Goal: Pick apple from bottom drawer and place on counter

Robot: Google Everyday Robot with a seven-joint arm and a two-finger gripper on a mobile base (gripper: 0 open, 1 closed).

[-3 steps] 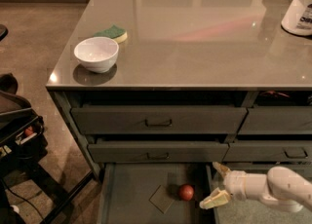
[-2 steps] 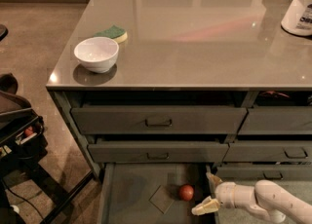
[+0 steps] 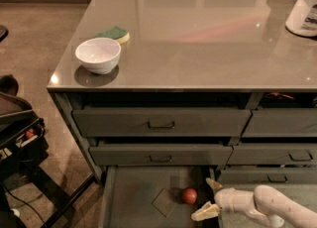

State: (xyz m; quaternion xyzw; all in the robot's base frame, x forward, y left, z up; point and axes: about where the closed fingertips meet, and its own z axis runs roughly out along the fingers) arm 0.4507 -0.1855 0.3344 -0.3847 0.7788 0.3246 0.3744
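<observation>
Down in the bottom drawer (image 3: 130, 197), the hand (image 3: 206, 199) hangs spread wide just beside the apple (image 3: 189, 196), empty.

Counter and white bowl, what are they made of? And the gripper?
The counter looks like polished metal or stone: grey-brown, mirroring lights. The white bowl looks like glazed ceramic, maybe plastic: smooth, glossy. The gripper, open over the bottom drawer beside the apple, has matte cream fingers, perhaps plastic.
</observation>
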